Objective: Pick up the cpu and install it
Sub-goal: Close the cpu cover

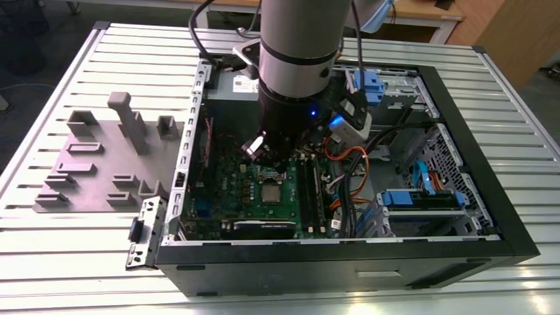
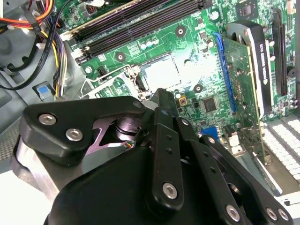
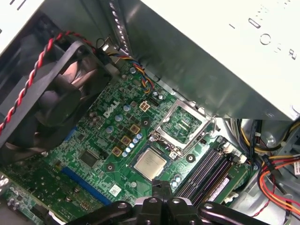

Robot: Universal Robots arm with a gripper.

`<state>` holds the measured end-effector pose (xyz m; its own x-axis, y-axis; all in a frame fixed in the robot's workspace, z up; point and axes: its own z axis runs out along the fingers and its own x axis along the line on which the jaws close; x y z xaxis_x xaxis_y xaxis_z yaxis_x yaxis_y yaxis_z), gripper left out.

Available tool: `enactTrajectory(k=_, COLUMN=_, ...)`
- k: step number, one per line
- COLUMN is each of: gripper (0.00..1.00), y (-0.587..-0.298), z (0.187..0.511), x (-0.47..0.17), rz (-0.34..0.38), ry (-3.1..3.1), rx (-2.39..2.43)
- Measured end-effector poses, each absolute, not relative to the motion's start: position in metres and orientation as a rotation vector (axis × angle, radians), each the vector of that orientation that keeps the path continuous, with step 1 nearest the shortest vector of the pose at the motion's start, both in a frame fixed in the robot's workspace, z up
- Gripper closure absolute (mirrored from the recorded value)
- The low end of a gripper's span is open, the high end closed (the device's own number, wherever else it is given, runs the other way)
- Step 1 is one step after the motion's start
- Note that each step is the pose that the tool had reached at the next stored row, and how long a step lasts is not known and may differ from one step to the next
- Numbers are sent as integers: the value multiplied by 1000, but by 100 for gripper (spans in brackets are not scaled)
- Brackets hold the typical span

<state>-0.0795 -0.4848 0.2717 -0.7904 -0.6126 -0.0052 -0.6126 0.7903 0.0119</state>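
Observation:
The cpu (image 3: 151, 164) is a small silvery square lying flat in its socket on the green motherboard (image 3: 101, 140); it also shows as the cpu (image 2: 161, 72) and the cpu (image 1: 269, 193). Beside it the silver socket frame (image 3: 181, 123) stands swung up, with a dark green centre. My gripper (image 3: 161, 186) hangs just above the cpu's edge, its black fingers together and nothing between them. In the second wrist view my gripper (image 2: 161, 101) points down at the board close to the chip. In the exterior view my gripper (image 1: 273, 172) reaches into the open computer case (image 1: 350, 259).
A black fan (image 3: 47, 93) and a grey metal box (image 3: 211, 56) crowd the socket's sides. Memory slots (image 3: 206, 171) run alongside, a card (image 2: 248, 70) stands upright, and orange and black cables (image 1: 350, 161) hang near the arm. A grey fixture plate (image 1: 96, 164) lies at the exterior view's left.

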Motion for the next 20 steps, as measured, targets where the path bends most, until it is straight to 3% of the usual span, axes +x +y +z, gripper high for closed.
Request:
enactTrajectory(k=5, gripper=89, y=-485, z=271, x=-79, rz=22, ry=2930, rx=-1130)
enactTrajectory(k=11, gripper=89, y=-485, z=269, x=-72, rz=85, ry=2910, rx=-1134)
enactTrajectory(k=20, gripper=89, y=-485, z=268, x=-72, rz=85, ry=2910, rx=-1134)
